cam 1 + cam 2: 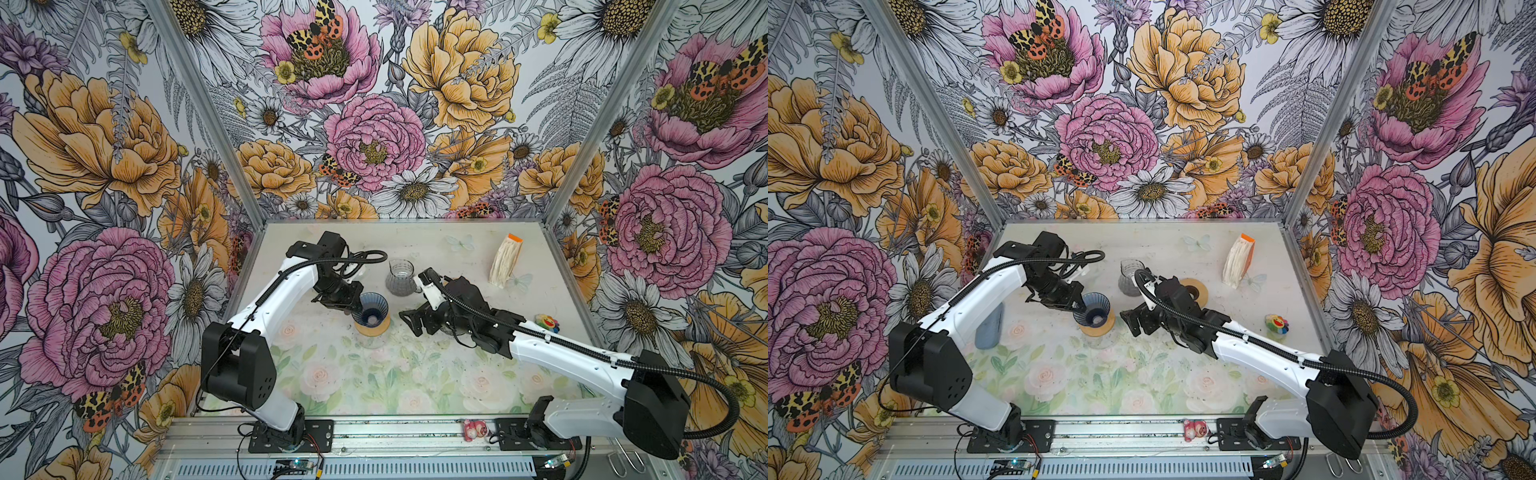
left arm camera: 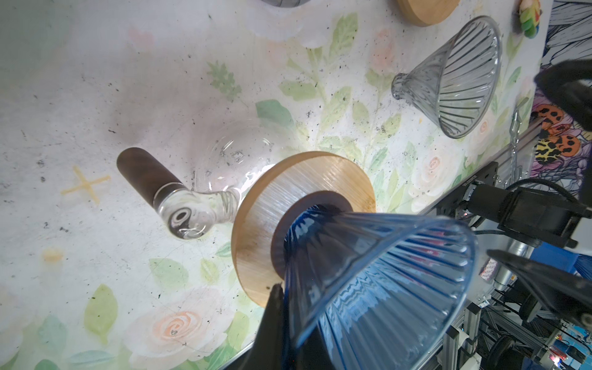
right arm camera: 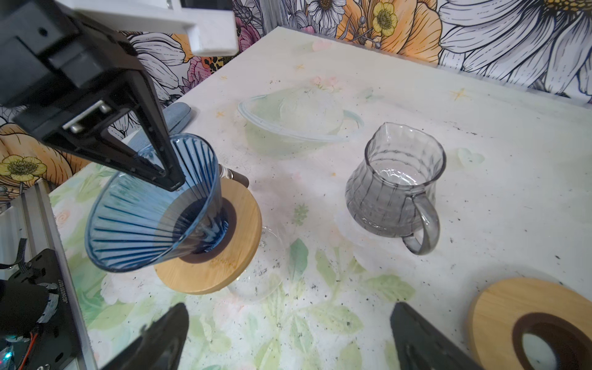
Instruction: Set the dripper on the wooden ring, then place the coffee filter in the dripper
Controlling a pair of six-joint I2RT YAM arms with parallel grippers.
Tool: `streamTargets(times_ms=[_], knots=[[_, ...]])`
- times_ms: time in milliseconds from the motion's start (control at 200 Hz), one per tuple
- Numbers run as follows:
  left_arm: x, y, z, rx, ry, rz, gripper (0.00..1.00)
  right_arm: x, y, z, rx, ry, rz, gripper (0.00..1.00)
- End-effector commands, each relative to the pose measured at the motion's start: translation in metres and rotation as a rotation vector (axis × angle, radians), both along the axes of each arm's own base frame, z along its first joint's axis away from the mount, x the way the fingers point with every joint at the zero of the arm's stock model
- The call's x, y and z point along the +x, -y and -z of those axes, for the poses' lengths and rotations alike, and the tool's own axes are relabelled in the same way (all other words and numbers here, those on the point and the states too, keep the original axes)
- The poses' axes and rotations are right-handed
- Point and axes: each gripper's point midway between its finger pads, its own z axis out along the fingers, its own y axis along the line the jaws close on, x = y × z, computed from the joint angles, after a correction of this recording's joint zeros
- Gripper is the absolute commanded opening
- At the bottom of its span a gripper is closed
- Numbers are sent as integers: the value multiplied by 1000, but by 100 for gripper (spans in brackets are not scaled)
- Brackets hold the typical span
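Two grippers | left gripper (image 1: 358, 308) clenched on rim of blue ribbed glass dripper (image 1: 373, 306), mid-frame | right gripper (image 1: 409, 323) released, empty | likely step: steadying; next: fetch cream paper filter stack (image 1: 505, 262), upper right.

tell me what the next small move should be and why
Probably swing the right tool, open and empty, toward the filter stack at the table's far right to pick one: the blue dripper holds no filter, and the left tool is clamped on its rim.
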Motion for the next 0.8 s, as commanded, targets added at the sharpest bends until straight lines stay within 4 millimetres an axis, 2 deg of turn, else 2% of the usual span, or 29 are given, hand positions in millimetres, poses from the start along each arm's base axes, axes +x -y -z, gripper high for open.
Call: streamTargets(times_ms=[0,325,495,595,796], knots=[[-6,-4,1,35,-14,18,10,5,-6,-14,30,-5,-2,100],[10,-3,-22,10,54,-19,25,9,-10,-26,12,-26,-5,99],[19,-7,-35,11,100,-54,29,11,-19,-34,-12,-68,-25,99],[22,-12,-40,14,130,-86,29,14,-23,-40,-41,-123,-17,94],[26,-21,-52,-31,201,-171,29,11,-32,-39,-68,-211,-37,87]])
